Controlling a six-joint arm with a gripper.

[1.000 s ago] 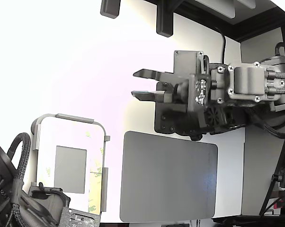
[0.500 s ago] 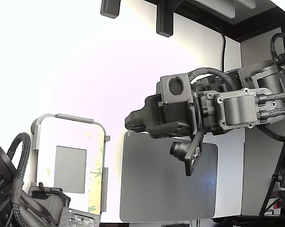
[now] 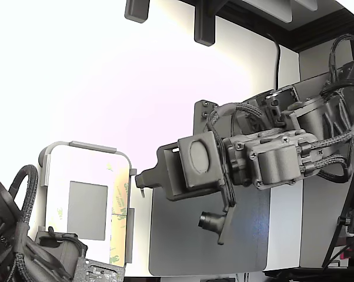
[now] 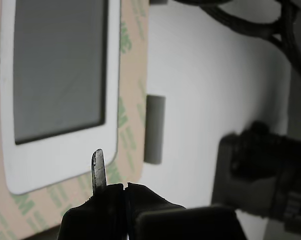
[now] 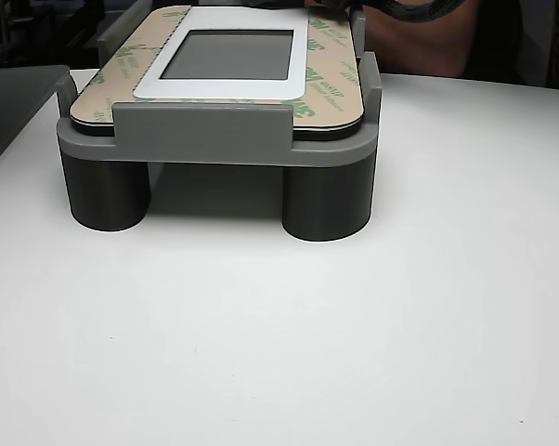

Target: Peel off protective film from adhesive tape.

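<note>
Approach step. Black end effector, tips together and empty, hovers near the glossy pale yellow-green protective film bordering the white panel on the grey fixture. Next, judged: part tips, catch a film edge toward 12 o'clock in the wrist view.

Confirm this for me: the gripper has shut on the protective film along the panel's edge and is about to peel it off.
Not quite. In the wrist view the gripper is shut but empty, short of the protective film, which lies flat on the panel's edge. The rest may hold: it looks poised to peel.
</note>
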